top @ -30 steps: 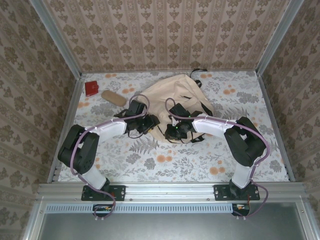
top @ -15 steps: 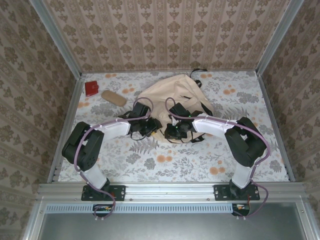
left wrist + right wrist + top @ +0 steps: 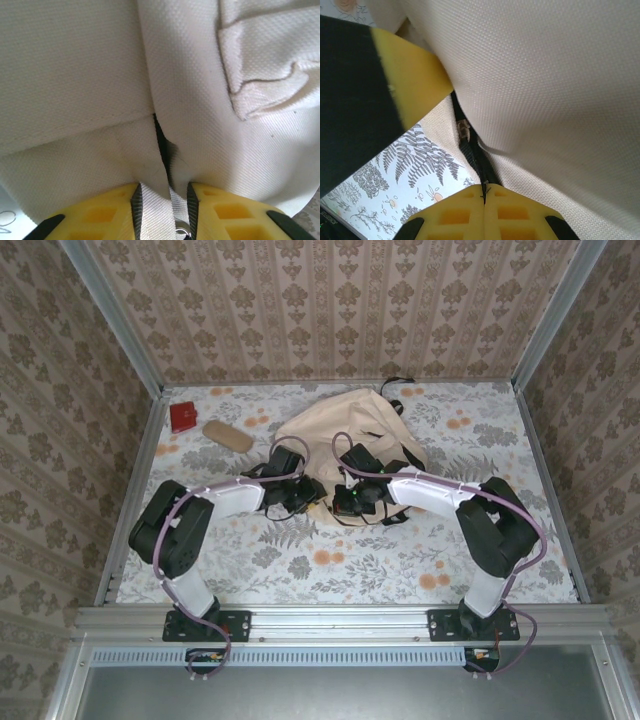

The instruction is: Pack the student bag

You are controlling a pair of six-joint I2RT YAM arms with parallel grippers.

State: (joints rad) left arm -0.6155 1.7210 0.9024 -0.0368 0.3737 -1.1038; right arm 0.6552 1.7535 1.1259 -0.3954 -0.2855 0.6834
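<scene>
my left gripper [image 3: 162, 195] is still closing on a fold of the student bag [image 3: 345, 425], with fabric lying between the yellow fingers [image 3: 225, 215]. my right gripper [image 3: 484, 192] is clenched, tips together right on the bag's dark zipper line [image 3: 472, 150]; can't tell if anything is caught. right wrist view gives a small metal pull [image 3: 464, 129] on that zipper. top view gives the layout: bag mid-table [image 3: 400, 550], touching both grippers at its near edge, red item [image 3: 183, 417] and tan pouch [image 3: 228, 435] well apart, far left.
</scene>
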